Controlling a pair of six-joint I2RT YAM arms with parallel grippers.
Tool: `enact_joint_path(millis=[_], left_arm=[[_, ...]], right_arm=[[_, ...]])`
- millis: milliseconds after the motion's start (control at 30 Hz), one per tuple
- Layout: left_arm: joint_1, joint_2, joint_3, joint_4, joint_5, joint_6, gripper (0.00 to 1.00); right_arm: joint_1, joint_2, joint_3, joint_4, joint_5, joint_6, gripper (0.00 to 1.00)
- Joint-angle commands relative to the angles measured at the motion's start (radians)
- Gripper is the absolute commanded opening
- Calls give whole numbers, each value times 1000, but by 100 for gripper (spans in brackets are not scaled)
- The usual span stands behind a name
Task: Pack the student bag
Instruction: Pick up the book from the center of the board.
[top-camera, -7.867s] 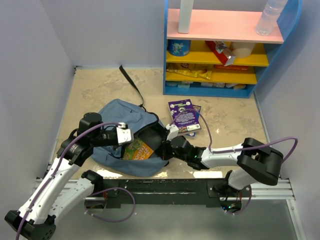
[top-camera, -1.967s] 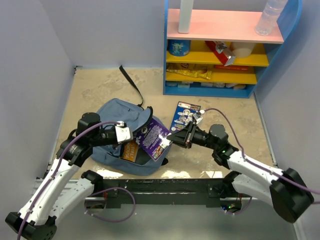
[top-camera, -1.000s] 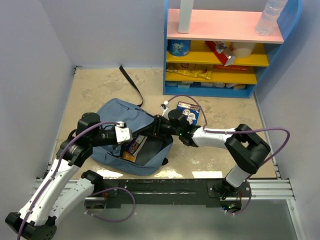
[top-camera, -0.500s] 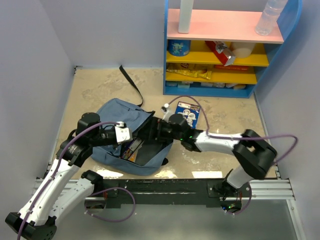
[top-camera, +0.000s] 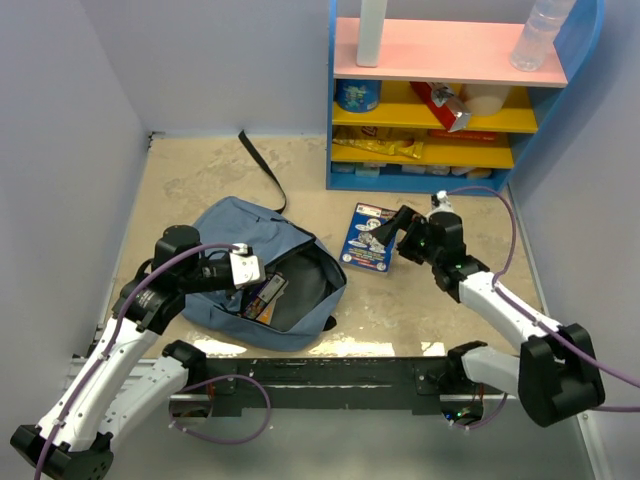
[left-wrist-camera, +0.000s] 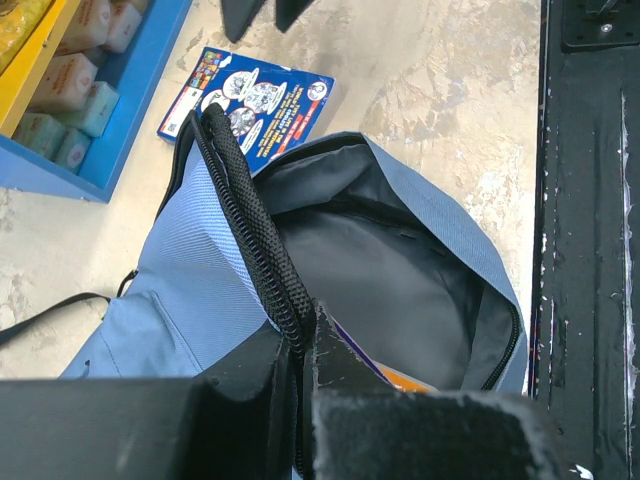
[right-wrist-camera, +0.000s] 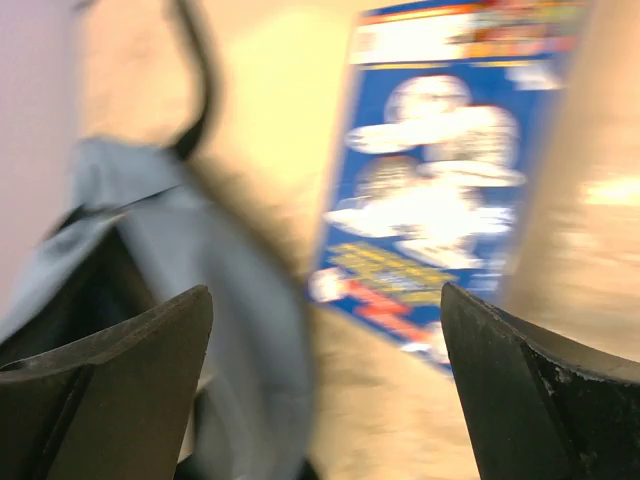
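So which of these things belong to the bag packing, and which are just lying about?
Job: slate-blue student bag, books already inside it, blue book beside it, likely next.
Lying about: shelf unit, water bottle, yellow snack packs, blue tub.

My right wrist view is smeared; print on the blue book (right-wrist-camera: 440, 170) is unreadable. Inside the student bag (left-wrist-camera: 190, 290), a purple book with a white label shows beside an orange one (left-wrist-camera: 403, 379).
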Motion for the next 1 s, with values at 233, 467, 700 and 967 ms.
enact_joint_path(millis=[233,467,700,967], left_arm=[[3,-16,17,89,86,-8,0],[2,-18,10,86,83,-2,0],[3,-21,-2,93,83,-2,0],[3,-24,-2,92,80,0,0]], right_arm=[[-133,309,100,39,32,-102,93],[-134,385,122,109,-7,-72,80],[-131,389,126,143,-46,-47,75],[-123,444,154,151,-65,-24,73]])
